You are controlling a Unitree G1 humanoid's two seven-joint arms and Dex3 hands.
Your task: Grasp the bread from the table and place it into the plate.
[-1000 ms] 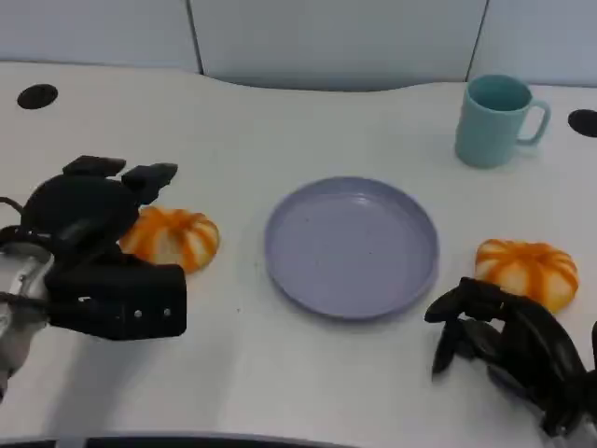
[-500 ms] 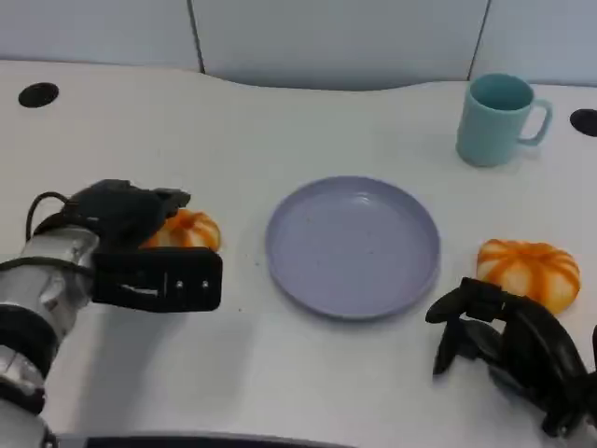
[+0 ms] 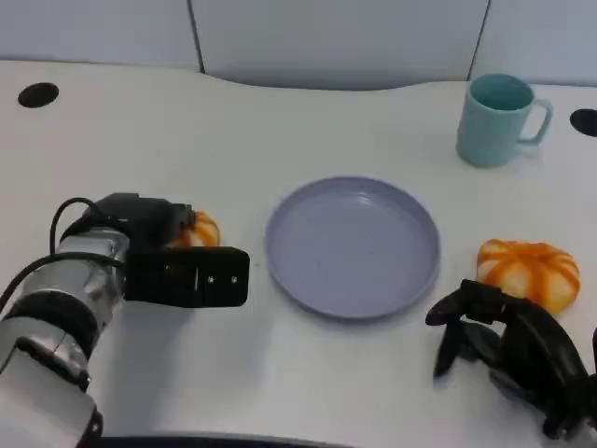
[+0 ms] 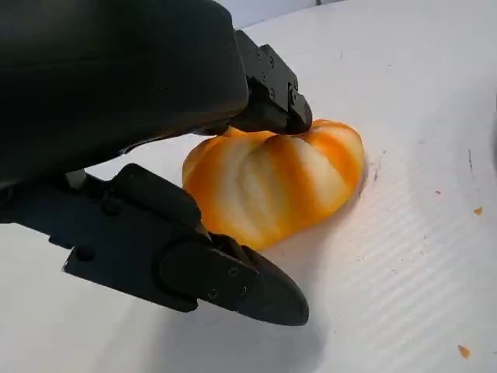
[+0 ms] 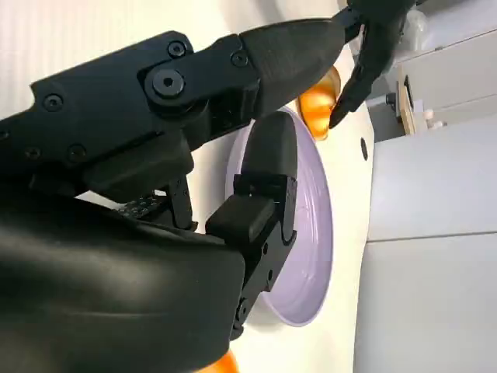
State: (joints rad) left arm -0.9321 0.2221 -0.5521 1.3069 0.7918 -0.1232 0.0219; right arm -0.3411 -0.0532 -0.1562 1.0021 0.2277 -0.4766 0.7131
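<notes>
Table (image 3: 280,121), white, against grey wall panels (image 3: 326,37)

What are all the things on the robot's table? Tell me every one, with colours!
bread: two, orange with pale stripes; one to the right of the plate, the other to its left, between the left hand's fingers
plate: one, lilac, middle of the table, nothing on it
mug: one, light teal, far right, behind the plate
table: one, white, with a dark round hole near each far corner
left hand: one, black, around the left bread; whether it grips yet is unclear
right hand: one, black, near the front edge by the right bread, holding nothing
</notes>
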